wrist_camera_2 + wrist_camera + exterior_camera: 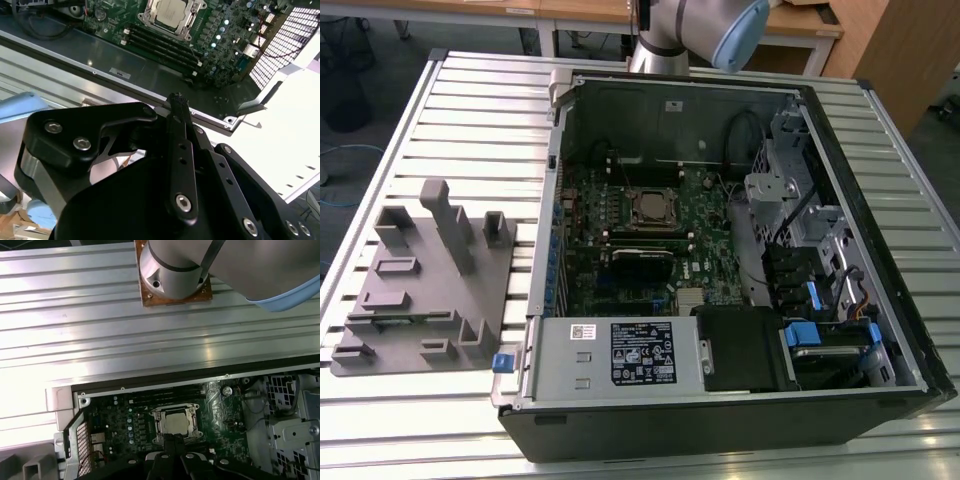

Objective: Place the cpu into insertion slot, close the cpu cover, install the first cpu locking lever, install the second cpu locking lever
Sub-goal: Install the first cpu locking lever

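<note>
The cpu (651, 208) lies flat in its socket on the motherboard inside the open computer case, its dull silver top facing up; it also appears in both wrist views (170, 11) (176, 423). The cpu cover (148, 18) is a silvery frame lying down around the chip. My gripper (177, 100) hovers well above the board, its black fingers pressed together and shut on nothing. In the first wrist view the gripper (173, 439) hangs over the socket's near side. I cannot make out how the locking levers stand.
The case (880, 385) lies open on a slatted aluminium table (380, 420). A grey fixture block (420, 290) sits at the exterior view's left. A labelled power-supply box (615, 355) and drive cages (820, 290) crowd the case. Memory slots (160, 45) run beside the socket.
</note>
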Robot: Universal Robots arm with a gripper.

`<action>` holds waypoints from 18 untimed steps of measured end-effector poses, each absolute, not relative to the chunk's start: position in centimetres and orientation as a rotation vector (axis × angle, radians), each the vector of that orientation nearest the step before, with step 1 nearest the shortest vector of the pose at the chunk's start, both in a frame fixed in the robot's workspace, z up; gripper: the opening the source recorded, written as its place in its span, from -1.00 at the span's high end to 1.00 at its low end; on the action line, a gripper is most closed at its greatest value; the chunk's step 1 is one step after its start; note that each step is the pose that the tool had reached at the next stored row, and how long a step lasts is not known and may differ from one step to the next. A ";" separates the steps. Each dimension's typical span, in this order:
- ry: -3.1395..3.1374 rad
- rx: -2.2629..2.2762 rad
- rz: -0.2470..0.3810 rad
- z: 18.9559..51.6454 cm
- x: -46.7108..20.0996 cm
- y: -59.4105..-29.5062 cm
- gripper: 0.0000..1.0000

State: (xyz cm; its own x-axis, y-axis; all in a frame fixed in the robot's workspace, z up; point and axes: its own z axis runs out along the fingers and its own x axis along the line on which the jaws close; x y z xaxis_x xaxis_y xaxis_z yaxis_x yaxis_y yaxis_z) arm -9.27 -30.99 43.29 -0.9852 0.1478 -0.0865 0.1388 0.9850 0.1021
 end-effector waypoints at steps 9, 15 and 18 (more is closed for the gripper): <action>3.036 0.220 0.146 41.8 -9.3 -32.0 0.80; 3.036 0.220 0.146 41.5 -9.4 -32.2 0.80; 3.036 0.220 0.145 41.5 -9.4 -32.2 0.80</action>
